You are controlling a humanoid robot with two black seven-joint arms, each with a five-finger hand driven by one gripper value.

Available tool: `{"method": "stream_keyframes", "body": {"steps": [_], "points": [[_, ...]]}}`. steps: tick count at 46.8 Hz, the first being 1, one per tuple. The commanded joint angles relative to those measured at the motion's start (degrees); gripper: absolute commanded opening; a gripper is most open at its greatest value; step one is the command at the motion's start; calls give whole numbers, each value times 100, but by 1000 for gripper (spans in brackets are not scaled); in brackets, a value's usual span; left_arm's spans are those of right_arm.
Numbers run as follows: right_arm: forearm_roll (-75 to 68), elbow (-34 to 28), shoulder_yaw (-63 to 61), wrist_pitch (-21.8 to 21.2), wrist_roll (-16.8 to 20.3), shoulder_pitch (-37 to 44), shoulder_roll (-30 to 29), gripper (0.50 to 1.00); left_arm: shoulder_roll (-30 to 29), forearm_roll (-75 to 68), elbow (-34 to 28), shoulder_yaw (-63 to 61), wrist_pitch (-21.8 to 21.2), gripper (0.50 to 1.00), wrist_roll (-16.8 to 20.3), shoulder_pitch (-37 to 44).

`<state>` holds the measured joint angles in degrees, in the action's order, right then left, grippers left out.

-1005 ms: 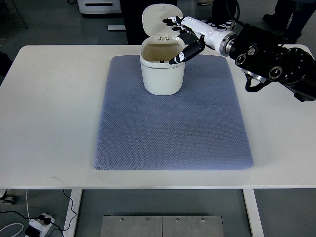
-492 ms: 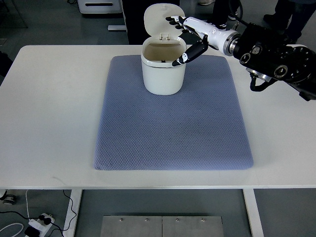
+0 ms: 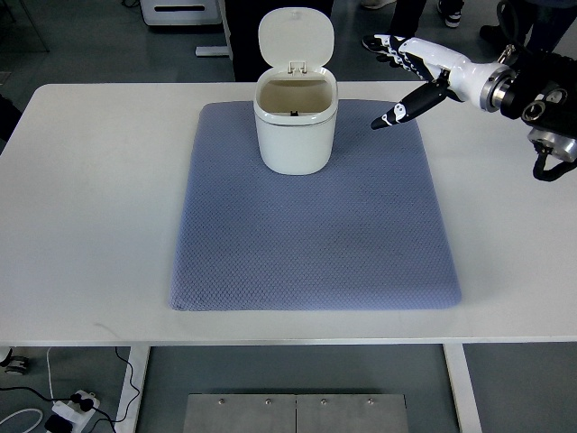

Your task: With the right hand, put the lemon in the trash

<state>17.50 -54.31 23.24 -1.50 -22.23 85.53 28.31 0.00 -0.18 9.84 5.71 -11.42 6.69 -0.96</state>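
A white trash bin (image 3: 295, 126) stands at the far middle of the blue-grey mat (image 3: 315, 225), with its lid (image 3: 296, 38) tipped up and back. No lemon shows anywhere; the bin's inside is mostly hidden from this angle. My right hand (image 3: 401, 77) is open and empty, fingers spread, above the mat's far right corner, well to the right of the bin. Its arm (image 3: 532, 90) comes in from the right edge. The left arm is out of view.
The white table (image 3: 90, 198) carries only the mat and bin. People's legs and shoes (image 3: 451, 9) stand beyond the far edge. A white appliance (image 3: 180, 11) sits on the floor at the back left.
My right hand has pulled away from over the bin's rim to the right, by about a hand's length, staying open. The bin and mat have not moved.
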Motion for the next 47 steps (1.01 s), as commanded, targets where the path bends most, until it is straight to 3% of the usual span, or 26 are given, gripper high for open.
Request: {"method": "stream_keyframes", "body": {"steps": [1, 18, 31, 47], "points": [[-19, -44, -136, 18, -98, -62, 271, 1000, 0, 0, 0, 0, 0, 1000, -1, -1], [-28, 509, -2174, 97, -10, -1996, 281, 1000, 0, 0, 0, 0, 0, 1000, -1, -1], [-414, 1704, -3414, 88, 209, -2515, -484, 1000, 0, 0, 0, 0, 0, 1000, -1, -1], [-1460, 3163, -3625, 88, 640, -2541, -1776, 1000, 0, 0, 0, 0, 0, 1000, -1, -1]]}}
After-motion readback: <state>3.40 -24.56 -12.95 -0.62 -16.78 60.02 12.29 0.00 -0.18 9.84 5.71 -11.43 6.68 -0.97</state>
